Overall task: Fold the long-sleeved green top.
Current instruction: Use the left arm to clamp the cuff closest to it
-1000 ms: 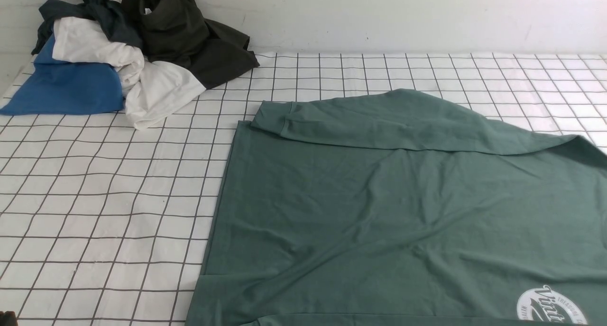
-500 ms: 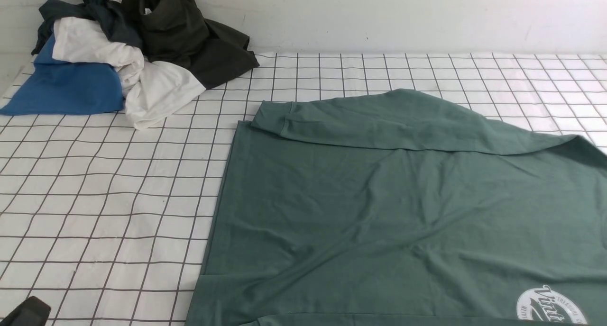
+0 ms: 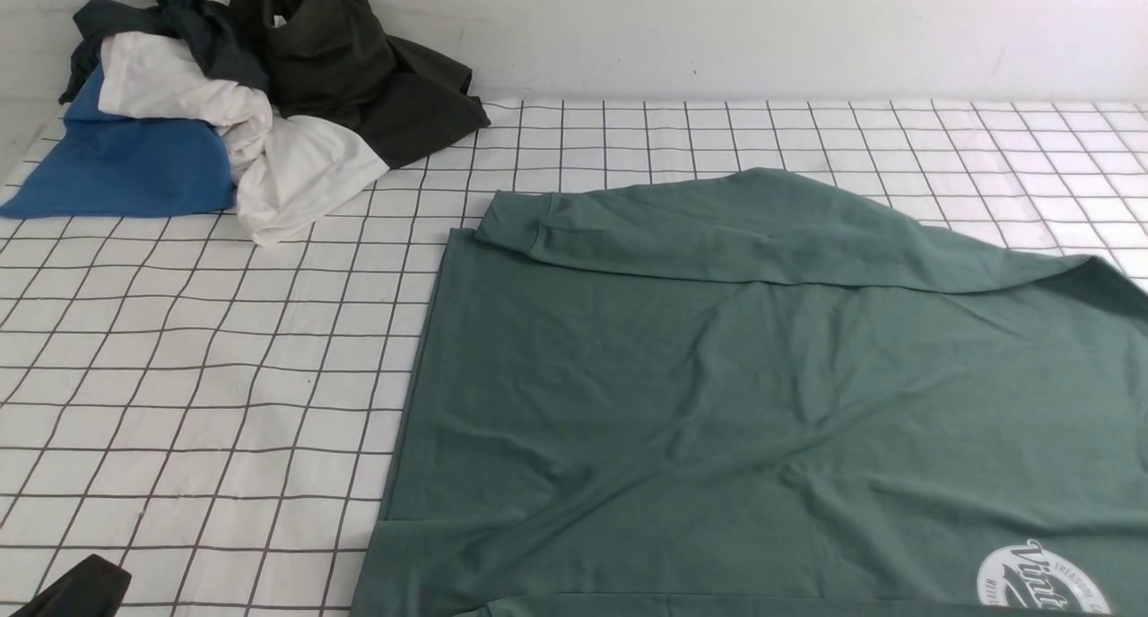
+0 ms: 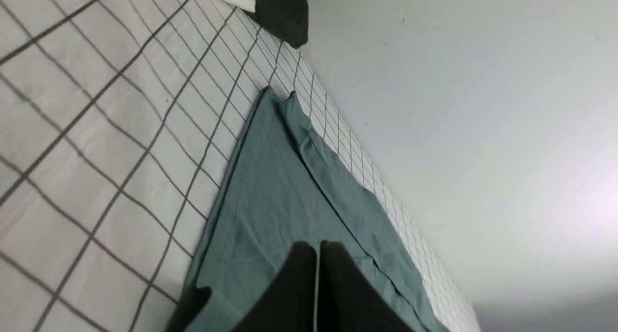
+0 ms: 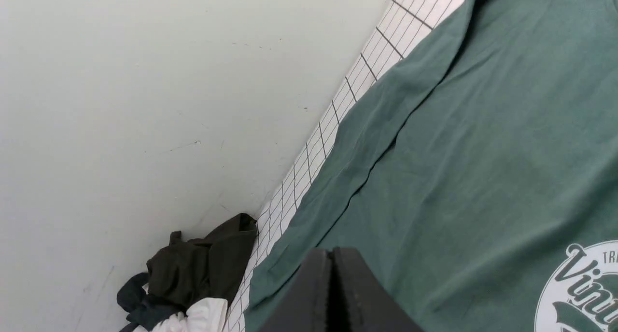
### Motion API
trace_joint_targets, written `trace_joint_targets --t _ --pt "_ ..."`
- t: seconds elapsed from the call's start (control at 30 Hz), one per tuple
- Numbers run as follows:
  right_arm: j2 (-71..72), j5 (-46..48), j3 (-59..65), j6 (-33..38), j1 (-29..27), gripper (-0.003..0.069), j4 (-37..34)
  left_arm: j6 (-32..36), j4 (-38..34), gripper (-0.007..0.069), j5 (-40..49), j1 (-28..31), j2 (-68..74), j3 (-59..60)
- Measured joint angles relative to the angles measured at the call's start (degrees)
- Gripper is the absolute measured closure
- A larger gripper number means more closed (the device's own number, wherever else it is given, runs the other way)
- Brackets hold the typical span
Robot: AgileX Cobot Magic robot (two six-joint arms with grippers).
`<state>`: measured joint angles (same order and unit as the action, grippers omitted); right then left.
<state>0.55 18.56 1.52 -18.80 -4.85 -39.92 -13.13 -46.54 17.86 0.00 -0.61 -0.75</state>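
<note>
The green long-sleeved top point(image 3: 762, 402) lies spread flat over the right half of the checked sheet, one cuffed sleeve point(image 3: 717, 231) folded across its far edge. Its white round logo point(image 3: 1040, 581) sits at the near right. My left gripper point(image 3: 76, 590) pokes in at the near left corner, off the cloth. In the left wrist view the left gripper point(image 4: 317, 245) is shut and empty above the top point(image 4: 270, 197). My right gripper point(image 5: 332, 251) is out of the front view. In its own wrist view it hangs shut and empty over the top point(image 5: 483, 153), near the logo point(image 5: 579, 293).
A heap of clothes sits at the far left corner: a bright blue cloth point(image 3: 126, 169), a white one point(image 3: 296, 169) and a dark olive-black garment point(image 3: 359, 70). A white wall point(image 3: 717, 25) backs the checked sheet point(image 3: 224, 375).
My left gripper has come up into the near left corner of the front view, moving forward and a little right. The top has not moved.
</note>
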Motion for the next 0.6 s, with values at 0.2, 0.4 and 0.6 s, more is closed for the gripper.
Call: trace_joint_targets --t 0.2,0.4,0.6 --pt "0.0 0.17 -0.45 8.76 0.0 0.0673 0.37 19.55 0.0 0.0631 3.11 0.0 0.72 -10.07" --pt "-1.46 0.39 -9.02 21.54 0.0 0.0673 6.39 29.92 3.13 0.0631 11.09 0.0 11.2 -17.97" --pt "-16.93 8.94 -24.94 30.8 0.08 0.0673 20.45 35.23 17.17 0.0631 30.14 -0.04 31.03 -34.08"
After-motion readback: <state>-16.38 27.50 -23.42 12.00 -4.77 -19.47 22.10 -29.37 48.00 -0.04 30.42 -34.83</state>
